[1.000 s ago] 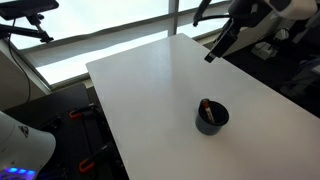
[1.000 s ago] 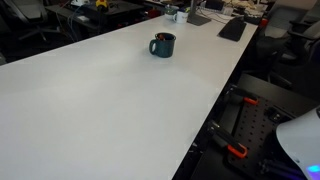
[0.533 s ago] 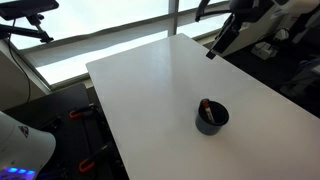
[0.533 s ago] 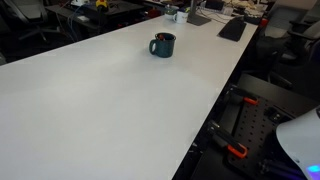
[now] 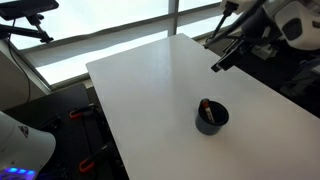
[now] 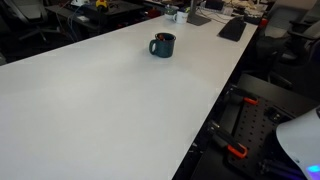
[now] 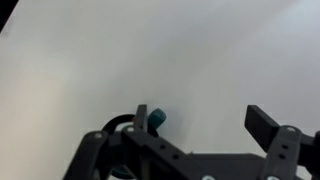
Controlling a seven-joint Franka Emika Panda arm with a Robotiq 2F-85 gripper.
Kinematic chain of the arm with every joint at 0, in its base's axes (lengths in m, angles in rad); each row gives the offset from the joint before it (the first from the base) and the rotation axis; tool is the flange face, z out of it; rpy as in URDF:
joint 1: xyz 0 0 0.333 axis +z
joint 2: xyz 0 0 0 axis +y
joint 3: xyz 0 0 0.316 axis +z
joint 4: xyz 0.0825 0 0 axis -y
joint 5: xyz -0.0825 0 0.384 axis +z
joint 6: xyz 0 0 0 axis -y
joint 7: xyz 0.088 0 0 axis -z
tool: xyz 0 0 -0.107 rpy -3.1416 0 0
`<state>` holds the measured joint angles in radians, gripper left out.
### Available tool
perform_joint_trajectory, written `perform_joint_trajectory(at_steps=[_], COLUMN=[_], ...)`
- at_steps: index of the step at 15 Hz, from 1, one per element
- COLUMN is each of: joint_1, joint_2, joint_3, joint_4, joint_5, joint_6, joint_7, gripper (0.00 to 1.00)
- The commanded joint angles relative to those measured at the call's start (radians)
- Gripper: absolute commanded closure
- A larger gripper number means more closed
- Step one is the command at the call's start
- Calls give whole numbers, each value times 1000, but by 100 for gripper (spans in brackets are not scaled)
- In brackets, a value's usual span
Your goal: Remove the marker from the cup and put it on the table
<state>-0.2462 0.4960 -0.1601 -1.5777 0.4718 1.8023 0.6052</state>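
Note:
The dark cup (image 5: 212, 118) stands on the white table (image 5: 150, 80), toward its near right part, and shows in both exterior views (image 6: 162, 45). The marker (image 5: 205, 106) leans inside the cup with its red end up. My gripper (image 5: 218, 66) hangs in the air above the table's far right side, well apart from the cup. In the wrist view the gripper (image 7: 203, 122) is open and empty over bare tabletop. Part of the cup (image 7: 157, 118) shows behind the left finger there.
Windows lie beyond the table's far edge. Dark equipment with red clamps (image 6: 235, 150) sits beside the table. Clutter and a keyboard (image 6: 232, 28) lie at the table's far end.
My gripper has moved lower and a little closer to the cup in the exterior view. The cup and marker have not moved.

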Motion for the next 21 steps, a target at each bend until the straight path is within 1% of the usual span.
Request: perform_joint_trajectory(at_steps=[1, 5, 10, 11, 14, 15, 16, 17, 20, 21], joint_1=[-37, -76, -90, -90, -88, -89, -89, -91, -97, -100], joint_2=[104, 188, 249, 257, 273, 279, 283, 287, 293, 295], joint_3=[-14, -15, -13, -13, -13, -12, -12, -13, -15, -16], joint_4=[109, 163, 180, 180, 174, 175, 174, 177, 180, 181], joint_5=[38, 53, 43, 41, 38, 37, 38, 39, 41, 41], joint_6=[-92, -130, -115, -114, -104, -105, -106, -109, -112, -112], joint_7=[73, 117, 121, 120, 110, 109, 110, 110, 112, 112], gripper=[0, 0, 1, 9, 21, 26, 21, 22, 13, 14])
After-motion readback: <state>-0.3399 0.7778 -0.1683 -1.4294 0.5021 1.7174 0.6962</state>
